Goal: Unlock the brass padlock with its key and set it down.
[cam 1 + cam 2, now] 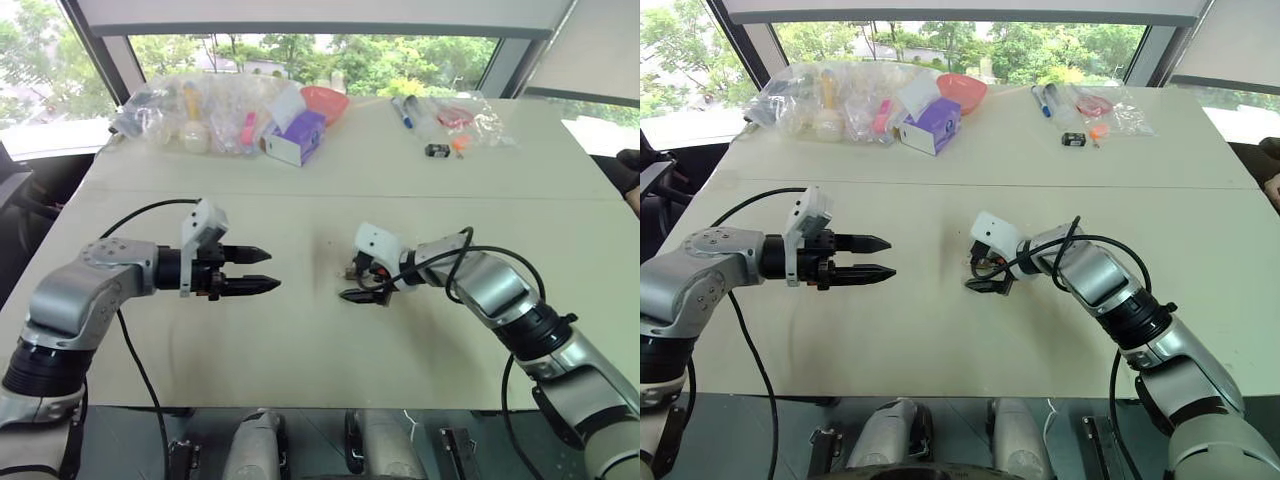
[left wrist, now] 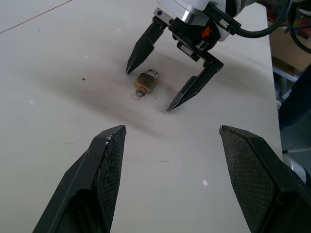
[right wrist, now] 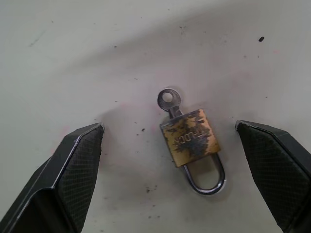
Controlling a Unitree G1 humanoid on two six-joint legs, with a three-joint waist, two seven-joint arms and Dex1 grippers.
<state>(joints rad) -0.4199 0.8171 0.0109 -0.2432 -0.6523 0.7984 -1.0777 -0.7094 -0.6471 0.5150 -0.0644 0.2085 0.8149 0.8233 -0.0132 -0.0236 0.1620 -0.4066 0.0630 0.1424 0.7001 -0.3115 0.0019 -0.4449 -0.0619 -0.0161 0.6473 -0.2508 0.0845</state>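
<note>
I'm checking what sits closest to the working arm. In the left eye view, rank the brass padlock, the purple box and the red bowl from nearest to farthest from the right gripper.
1. The brass padlock, on the table between the open fingers of the right gripper.
2. The purple box, far side, toward the left.
3. The red bowl, just behind the box by the window.

Brass padlock: small, worn yellow body with dark tarnish patches, stamped lettering on the face. Lying flat on the bench. Silver shackle looks seated in the body. Key is in the keyhole, round bow sticking out opposite the shackle.
</note>
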